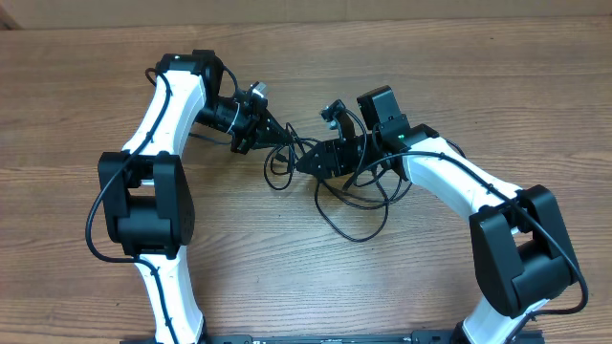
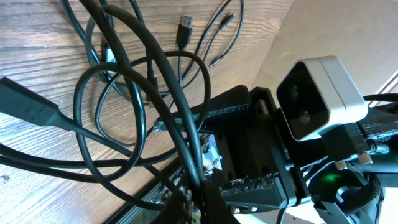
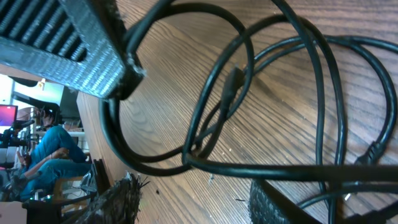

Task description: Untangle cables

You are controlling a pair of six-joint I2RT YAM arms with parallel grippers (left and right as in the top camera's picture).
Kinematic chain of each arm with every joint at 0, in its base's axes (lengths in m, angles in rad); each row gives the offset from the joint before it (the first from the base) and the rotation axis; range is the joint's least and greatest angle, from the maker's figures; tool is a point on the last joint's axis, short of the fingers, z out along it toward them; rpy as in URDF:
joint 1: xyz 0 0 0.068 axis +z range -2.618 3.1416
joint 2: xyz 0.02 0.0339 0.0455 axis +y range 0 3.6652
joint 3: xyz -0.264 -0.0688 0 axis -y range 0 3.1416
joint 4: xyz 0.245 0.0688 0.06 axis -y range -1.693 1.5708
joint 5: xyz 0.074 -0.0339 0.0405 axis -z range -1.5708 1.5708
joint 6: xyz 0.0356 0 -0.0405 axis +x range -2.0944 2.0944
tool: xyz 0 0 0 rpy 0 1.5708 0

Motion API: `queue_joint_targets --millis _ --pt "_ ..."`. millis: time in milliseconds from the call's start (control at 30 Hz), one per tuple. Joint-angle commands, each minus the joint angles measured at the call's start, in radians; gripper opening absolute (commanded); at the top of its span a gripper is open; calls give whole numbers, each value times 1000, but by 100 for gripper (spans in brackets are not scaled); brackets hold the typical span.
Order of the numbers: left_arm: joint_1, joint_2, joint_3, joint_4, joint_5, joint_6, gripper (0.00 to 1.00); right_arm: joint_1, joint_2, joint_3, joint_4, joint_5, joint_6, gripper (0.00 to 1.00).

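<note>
Overhead: the cables lie as a loose tangle on the surface, between my two arms and closer to the right one. My left end effector reaches in at the tangle's upper left edge. My right end effector sits just beside it, over the left part of the loops. Neither grip can be read from here.

Left wrist: several strands rise off the wood and converge into my left fingers at the bottom edge, which are clamped on them. The fingers are mostly cut off. A USB plug lies flat farther out.

Right wrist: my right fingers stand apart, with strands crossing the gap. Whether any strand touches a pad is unclear.
</note>
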Motion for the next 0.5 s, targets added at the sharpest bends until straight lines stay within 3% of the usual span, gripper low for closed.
queue_joint_targets --millis 0,133,367,467 --pt "-5 5 2 -6 48 -2 4 1 -10 7 19 -19 -2 55" --pt "-10 5 2 -10 47 -2 5 2 -10 7 46 -19 -1 52" --pt "-12 5 2 -16 48 -2 4 2 -10 7 62 -19 -1 33" --pt "-17 5 2 -25 48 -2 4 2 -10 7 71 -19 -1 33"
